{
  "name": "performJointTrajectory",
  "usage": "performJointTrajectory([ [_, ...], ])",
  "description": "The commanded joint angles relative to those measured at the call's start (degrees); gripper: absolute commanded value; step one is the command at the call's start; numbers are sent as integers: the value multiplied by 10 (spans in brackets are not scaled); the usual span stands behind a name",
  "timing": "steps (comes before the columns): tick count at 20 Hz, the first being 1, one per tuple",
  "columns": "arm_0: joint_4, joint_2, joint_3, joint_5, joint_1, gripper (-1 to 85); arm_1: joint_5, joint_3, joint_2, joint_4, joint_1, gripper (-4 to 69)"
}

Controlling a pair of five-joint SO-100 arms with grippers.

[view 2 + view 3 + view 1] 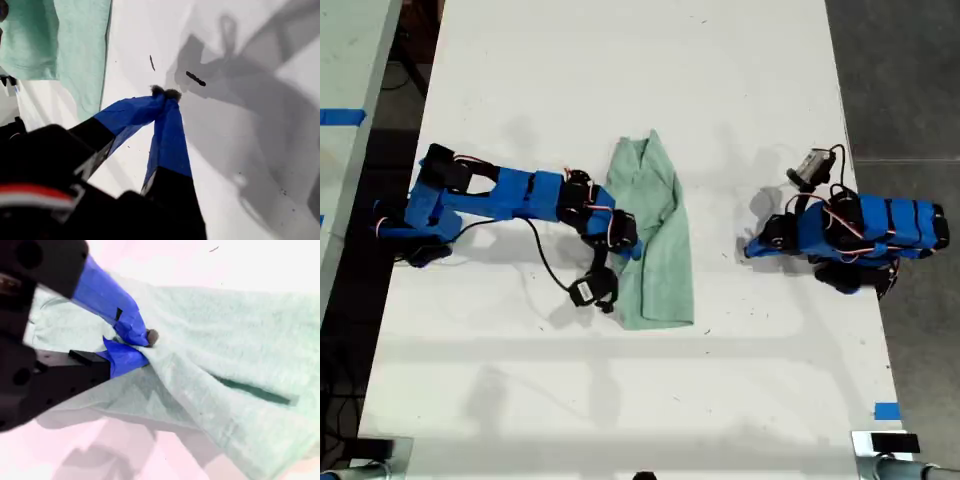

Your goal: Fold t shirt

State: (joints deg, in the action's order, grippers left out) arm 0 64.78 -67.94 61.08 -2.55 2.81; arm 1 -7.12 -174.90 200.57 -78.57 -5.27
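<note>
mint-green t shirt (655,240) lying lengthwise mid-table (620,400), my second gripper (145,346) pinched on a fold of its cloth, my first gripper (166,93) closed on nothing above bare table near the shirt's edge

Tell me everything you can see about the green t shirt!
The t shirt is pale mint-green, soft-looking cloth, wrinkled and already folded into a long narrow strip. It lies flat on the white table, near the middle, its narrower end toward the exterior view's top. A dark slit-like gap shows between its layers in the second wrist view. My second gripper pinches a ridge of fabric at its edge on the exterior view's left. Nothing else touches it.
</note>
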Motion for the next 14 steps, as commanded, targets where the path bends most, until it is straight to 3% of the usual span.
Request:
performJointTrajectory([
  [1, -39, -11, -34, 5, 8, 1, 10, -4, 4, 6, -3, -21],
  [2, -39, -9, -34, -5, 7, 117, 10, -4, 4, 6, -3, -21],
  [5, -48, -14, -36, 7, 5, 161, 10, -4, 4, 7, -3, -21],
  [7, -40, -34, -36, 41, 8, -1, 10, -4, 4, 7, -3, -21],
  [10, 24, -114, -25, 47, 21, -2, 10, -4, 4, 7, -3, -21],
  [14, 109, -303, 35, 105, 63, -2, 11, -4, 4, 7, -3, -21],
])
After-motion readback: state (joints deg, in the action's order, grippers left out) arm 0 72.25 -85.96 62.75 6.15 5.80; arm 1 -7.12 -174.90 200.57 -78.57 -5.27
